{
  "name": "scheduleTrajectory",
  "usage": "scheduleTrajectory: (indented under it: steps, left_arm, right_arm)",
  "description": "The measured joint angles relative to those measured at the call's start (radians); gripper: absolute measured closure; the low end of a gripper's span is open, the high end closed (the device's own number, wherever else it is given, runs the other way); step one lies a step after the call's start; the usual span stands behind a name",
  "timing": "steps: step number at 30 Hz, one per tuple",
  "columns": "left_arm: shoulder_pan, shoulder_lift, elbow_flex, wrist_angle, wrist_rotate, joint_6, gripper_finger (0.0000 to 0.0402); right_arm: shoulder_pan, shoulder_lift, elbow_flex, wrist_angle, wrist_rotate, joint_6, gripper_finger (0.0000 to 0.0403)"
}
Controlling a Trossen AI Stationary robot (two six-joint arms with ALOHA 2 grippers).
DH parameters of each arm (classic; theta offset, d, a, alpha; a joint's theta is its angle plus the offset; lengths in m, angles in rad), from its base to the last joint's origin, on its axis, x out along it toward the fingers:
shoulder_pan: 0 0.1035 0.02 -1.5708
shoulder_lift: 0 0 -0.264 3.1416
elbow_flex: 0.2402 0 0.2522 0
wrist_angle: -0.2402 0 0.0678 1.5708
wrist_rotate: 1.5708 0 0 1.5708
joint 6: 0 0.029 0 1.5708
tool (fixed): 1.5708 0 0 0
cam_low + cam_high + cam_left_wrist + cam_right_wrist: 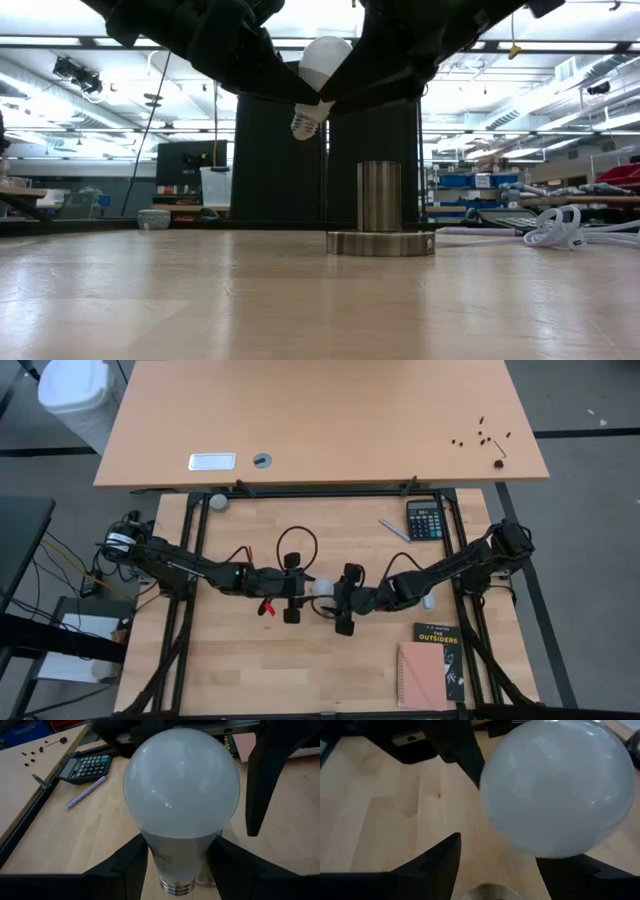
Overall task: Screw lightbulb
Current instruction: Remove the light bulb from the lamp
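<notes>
The tabletop (250,660) is a pale wood surface inside a dark frame, with a workshop of shelving and ceiling lights beyond it. A calculator (425,520), a pen (394,530) and a book (437,650) lie toward the right side.

Step in hand: the lightbulb (318,80) is held in the air between both arms at the centre of the tabletop, tilted, screw base down, above and just to one side of the socket (380,215). It is not yet seated.

The left gripper (175,865) has its fingers closed on the bulb's neck just above the screw base. The right gripper (495,870) sits against the globe; its fingers stand apart either side, and whether they press on the glass cannot be told.

Next move, as judged: bring the bulb upright, centre the base over the socket mouth, lower until the threads meet, then rotate.

Hidden: the socket opening is barely visible in the right wrist view, and the arms cover the bulb only partly from above.
</notes>
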State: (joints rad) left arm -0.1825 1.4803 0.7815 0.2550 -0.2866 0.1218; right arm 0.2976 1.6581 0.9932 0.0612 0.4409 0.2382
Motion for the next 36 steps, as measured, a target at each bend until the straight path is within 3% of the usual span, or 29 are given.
scheduleTrajectory:
  steps: [13, 26, 36]
  left_arm:
    - [0.000, 0.000, 0.000, 0.018, 0.007, -0.018, 0.0203]
    - [0.000, 0.002, 0.000, -0.073, -0.035, 0.001, 0.0205]
    - [0.000, 0.002, 0.000, -0.080, -0.043, 0.003, 0.0254]
  right_arm:
    - [-0.011, 0.000, 0.002, 0.125, -0.083, -0.062, 0.0155]
    - [0.011, 0.000, 0.002, -0.005, -0.025, -0.018, 0.0155]
    - [0.014, 0.000, 0.002, -0.008, -0.015, -0.012, 0.0155]
